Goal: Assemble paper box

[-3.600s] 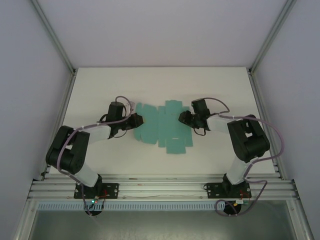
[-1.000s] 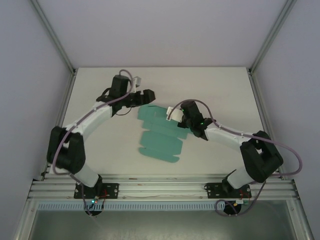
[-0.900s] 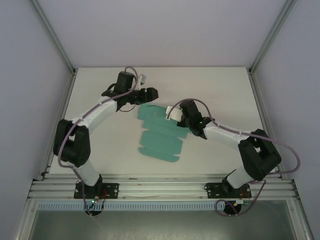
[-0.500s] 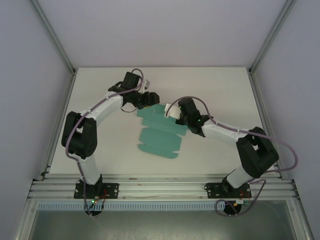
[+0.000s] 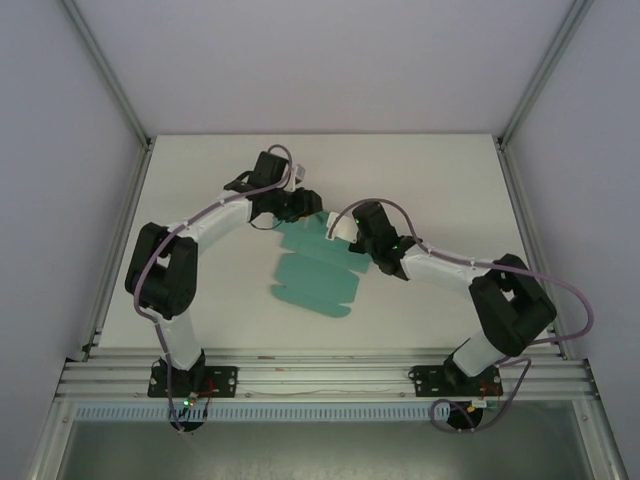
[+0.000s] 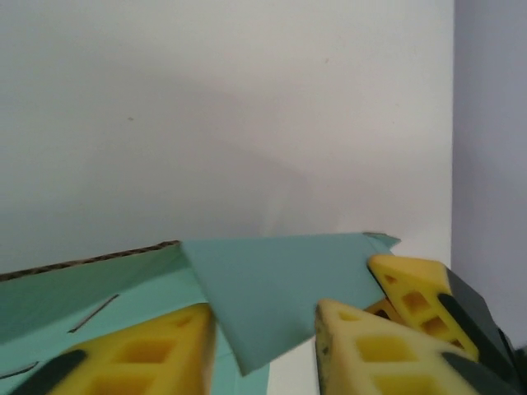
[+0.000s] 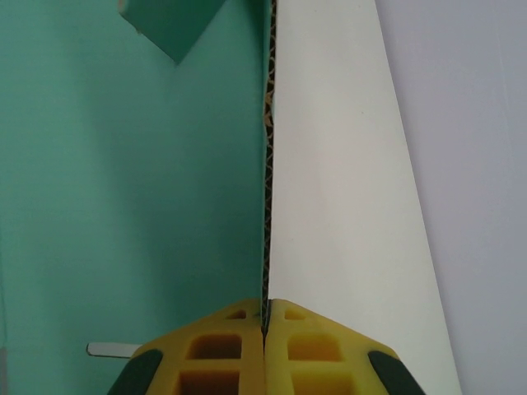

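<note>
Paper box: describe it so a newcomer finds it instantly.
On the white table, look between the two arms. The paper box is a teal-green card sheet with flaps, pinched by the right gripper; the only teal thing there.

The top camera looks down from above and behind the arm bases (image 5: pixel 195 380) and takes in the whole white table (image 5: pixel 450 180) from far. The left wrist camera sits low, looking past the left gripper (image 6: pixel 263 329) along the table. The right wrist camera looks past the right gripper (image 7: pixel 264 309), very near. All three share the teal paper box (image 5: pixel 315 280).
</note>
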